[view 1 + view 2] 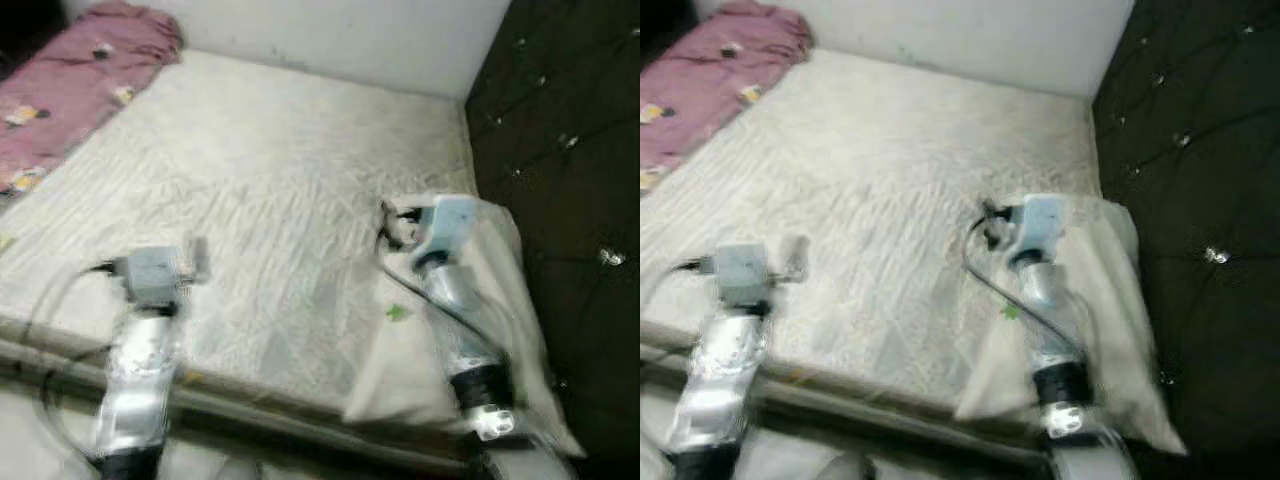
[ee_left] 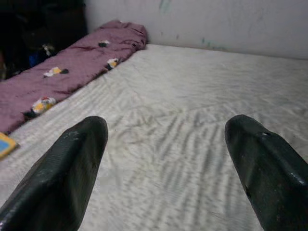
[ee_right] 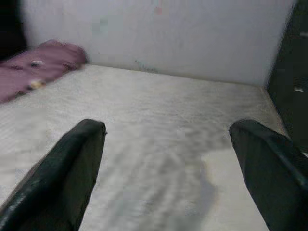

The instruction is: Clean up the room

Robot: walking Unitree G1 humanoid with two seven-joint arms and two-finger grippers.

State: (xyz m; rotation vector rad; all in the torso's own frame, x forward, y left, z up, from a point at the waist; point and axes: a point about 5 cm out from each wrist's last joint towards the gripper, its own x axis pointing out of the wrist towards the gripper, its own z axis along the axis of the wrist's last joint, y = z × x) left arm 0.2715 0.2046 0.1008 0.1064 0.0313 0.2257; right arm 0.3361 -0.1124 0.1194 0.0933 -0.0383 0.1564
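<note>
The left end effector (image 2: 166, 168) hangs over the bed (image 1: 270, 180) in the lower left of the head views, its two black fingers (image 2: 67, 173) spread wide with nothing between them. The right end effector (image 3: 168, 168) sits in the lower right of the head views, above a white pillow (image 1: 500, 300); its fingers (image 3: 72, 168) are likewise wide apart and empty. The pillow lies on the bed's right edge, against a dark tufted headboard (image 1: 560, 150) that fills the right side of the frame. A small green scrap (image 1: 397, 313) rests on the pillow near the right arm. A pink blanket (image 1: 80, 70) with small printed figures is bunched in the upper left corner, along the bed's far left side. A white wall (image 1: 350, 35) runs across the top. No writing or brand can be read anywhere.
</note>
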